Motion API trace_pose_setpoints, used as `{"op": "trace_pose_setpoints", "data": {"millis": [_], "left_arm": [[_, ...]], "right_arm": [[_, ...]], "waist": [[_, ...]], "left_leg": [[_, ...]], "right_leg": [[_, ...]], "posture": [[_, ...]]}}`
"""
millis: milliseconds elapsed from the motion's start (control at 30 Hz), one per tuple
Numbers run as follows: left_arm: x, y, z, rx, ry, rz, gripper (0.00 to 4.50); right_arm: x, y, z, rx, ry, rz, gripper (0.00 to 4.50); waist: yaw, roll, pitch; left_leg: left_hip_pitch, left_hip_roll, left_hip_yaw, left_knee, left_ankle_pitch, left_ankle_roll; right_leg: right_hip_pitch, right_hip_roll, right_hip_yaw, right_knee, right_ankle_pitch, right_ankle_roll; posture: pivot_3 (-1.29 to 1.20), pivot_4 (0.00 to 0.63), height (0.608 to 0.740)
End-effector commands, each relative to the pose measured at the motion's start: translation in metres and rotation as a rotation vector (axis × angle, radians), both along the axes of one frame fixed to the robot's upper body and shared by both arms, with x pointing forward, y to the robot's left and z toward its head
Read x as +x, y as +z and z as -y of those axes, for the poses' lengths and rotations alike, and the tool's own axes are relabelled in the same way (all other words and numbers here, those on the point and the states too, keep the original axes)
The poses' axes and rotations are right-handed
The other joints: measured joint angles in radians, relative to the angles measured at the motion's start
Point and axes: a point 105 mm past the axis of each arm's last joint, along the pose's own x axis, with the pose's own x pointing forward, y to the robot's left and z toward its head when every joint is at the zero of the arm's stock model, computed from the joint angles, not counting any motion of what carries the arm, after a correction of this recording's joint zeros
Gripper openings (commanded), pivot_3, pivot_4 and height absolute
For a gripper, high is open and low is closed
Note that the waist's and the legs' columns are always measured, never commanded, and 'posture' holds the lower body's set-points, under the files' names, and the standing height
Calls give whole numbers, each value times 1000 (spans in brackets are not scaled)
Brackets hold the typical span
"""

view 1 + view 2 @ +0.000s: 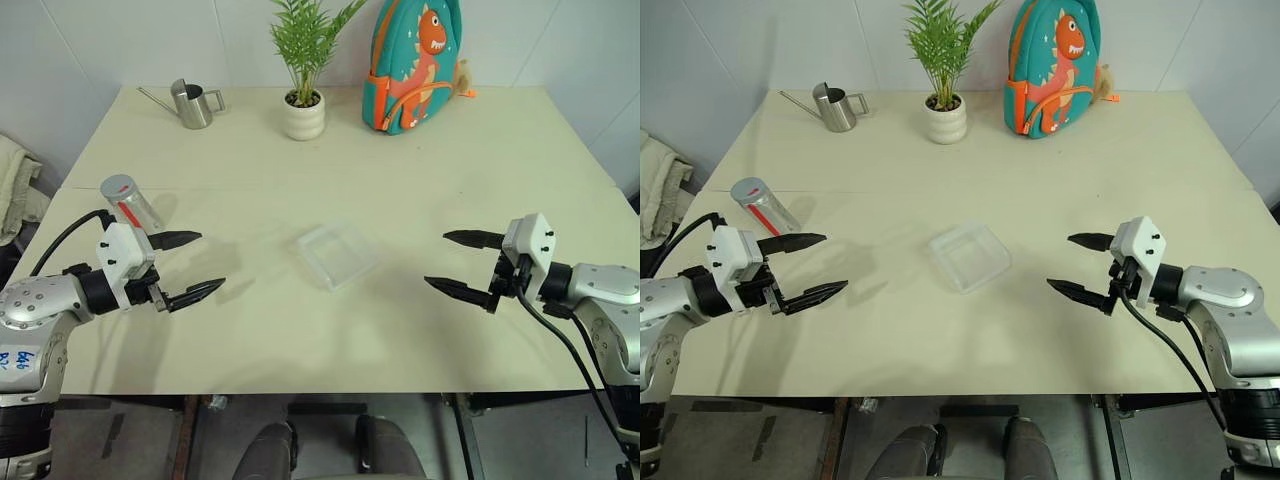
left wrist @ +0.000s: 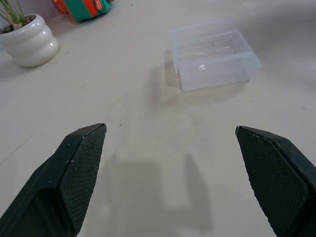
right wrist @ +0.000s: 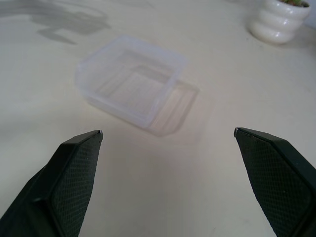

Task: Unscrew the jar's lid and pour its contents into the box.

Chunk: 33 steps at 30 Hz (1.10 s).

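On the counter (image 1: 420, 190), the box (image 1: 337, 254) sat empty at centre, between both arms. The left end effector (image 1: 192, 266) and right end effector (image 1: 462, 264) hung spread and empty. The jar (image 1: 762, 204) stood capped at far left; grasping it seemingly came next.

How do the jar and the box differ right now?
The jar is an opaque silvery cylinder with a red label, capped by the lid; the box is clear, shallow, rectangular and open-topped. The jar stands upright beside the left end effector; the box lies flat mid-table. Neither is held.
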Motion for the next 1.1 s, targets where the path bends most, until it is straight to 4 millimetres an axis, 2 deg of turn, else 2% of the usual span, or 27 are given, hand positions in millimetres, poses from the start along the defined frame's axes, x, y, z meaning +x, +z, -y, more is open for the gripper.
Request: {"op": "trace_pose_setpoints", "data": {"millis": [33, 133, 267, 433, 567, 633, 733, 900, 1100], "left_arm": [[-2, 11, -3, 13, 18, 59, 4468], [-6, 8, -6, 18, 41, 62, 4468], [-14, -2, -19, -2, 147, 54, 4468], [-29, -20, -62, -164, 576, 118, 4468], [-29, -24, -77, -281, 849, 186, 4468], [-20, -28, -82, -362, 978, 212, 4468], [-5, -36, -78, -406, 1046, 210, 4468], [26, -33, -62, -428, 1029, 223, 4468], [52, -19, -73, -447, 1145, 312, 4468]], "right_arm": [[2, 7, -4, 5, 23, 40, 4500], [4, 3, -7, 10, 40, 32, 4500], [5, 3, -19, 21, 90, 31, 4500], [8, 21, -55, 72, 229, 61, 4500], [11, 39, -85, 123, 319, 82, 4500], [15, 49, -103, 169, 345, 97, 4500], [16, 54, -123, 184, 378, 115, 4500], [13, 57, -143, 228, 394, 126, 4500], [12, 59, -156, 277, 380, 139, 4500]], "waist": [[0, 0, 0], [-2, 0, 0], [-5, 0, 0], [-8, 0, 0], [11, 0, 0], [23, 0, 0], [28, -1, 0], [22, -2, -1], [15, -2, -1]], "left_leg": [[0, 0, 0, 0, 0, 0], [0, 0, 0, 0, 0, 0], [0, 1, 1, -1, -1, 0], [1, 1, 3, 0, -1, 0], [1, 1, 1, 1, -1, 0], [1, 1, 0, 2, -1, 0], [1, 1, -1, 3, 0, 1], [0, -1, 1, 5, 2, -1], [0, 1, 2, 3, 2, -3]], "right_leg": [[0, 0, 0, 0, 0, 0], [0, 0, 0, 0, 0, 0], [-1, 0, 1, -1, 0, 0], [-1, 0, 3, 0, 0, 0], [0, 1, 2, 1, 1, 0], [0, 2, 1, 1, 3, 0], [1, 3, 1, 1, 5, 0], [1, 3, 2, 1, 8, 1], [-1, 8, 4, 1, 8, 1]], "posture": [[0, 150, 740], [0, 150, 740], [0, 150, 740], [0, 150, 740], [0, 150, 740], [0, 150, 740], [0, 150, 740], [0, 150, 740], [0, 150, 740]]}}
